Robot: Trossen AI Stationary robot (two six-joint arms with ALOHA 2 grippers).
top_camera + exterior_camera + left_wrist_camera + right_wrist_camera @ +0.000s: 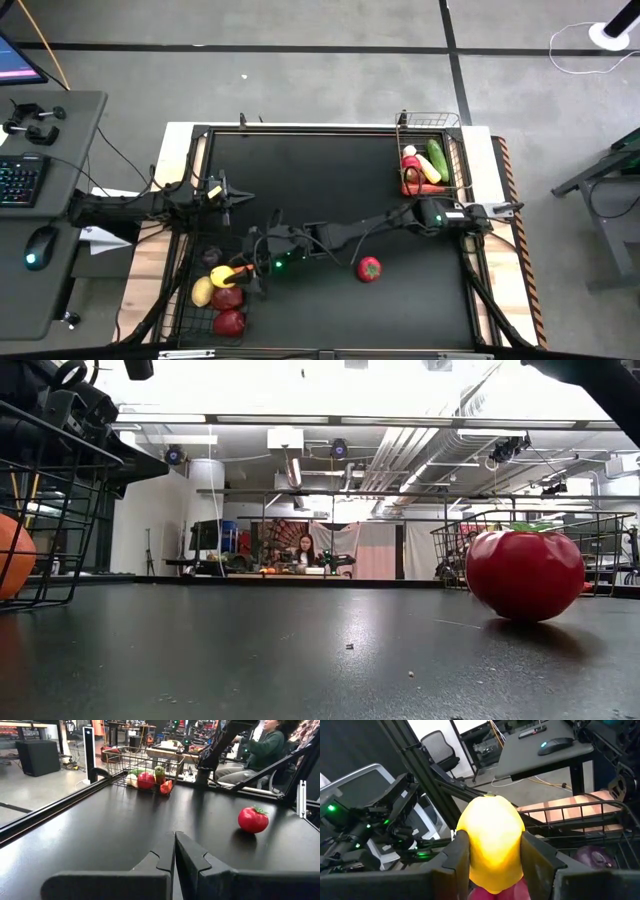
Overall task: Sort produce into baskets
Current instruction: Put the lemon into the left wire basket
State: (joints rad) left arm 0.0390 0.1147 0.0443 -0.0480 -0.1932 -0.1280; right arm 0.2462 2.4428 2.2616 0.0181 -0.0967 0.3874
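A bright yellow lemon-shaped toy fruit (pixel 491 845) sat pinched between the two dark fingers of the right end effector (pixel 492 857), filling the centre of the right wrist view. In the high view this end effector (pixel 243 270) showed at the lower left of the frame, over the right edge of the dark black wire basket (pixel 200 322), the right arm reaching across the black tabletop (pixel 310 180) from the right side. Inside that basket lay a dull yellow round fruit (pixel 202 291), two red round fruits (pixel 228 310) and a dark purple one (pixel 211 257); the purple piece (pixel 592 856) also showed at the lower right of the right wrist view behind the basket wires.

A red toy tomato with a green top (pixel 369 268) stood alone on the tabletop, lower centre of the high view, well apart from both baskets. It appeared large at the right of the low view (pixel 524 573) and at the right of the left wrist view (pixel 253 819).

The lighter metallic wire basket (pixel 455 125) sat at the upper right of the high view, holding a green cucumber (pixel 437 160), a pale yellow corn (pixel 427 168) and red and orange pieces.

The left end effector (pixel 174 851) had its fingers pressed together, holding nothing; in the high view it (pixel 232 196) sat at the left of the tabletop, above the black basket.

A seated person (pixel 261 747) showed at the upper right of the left wrist view.
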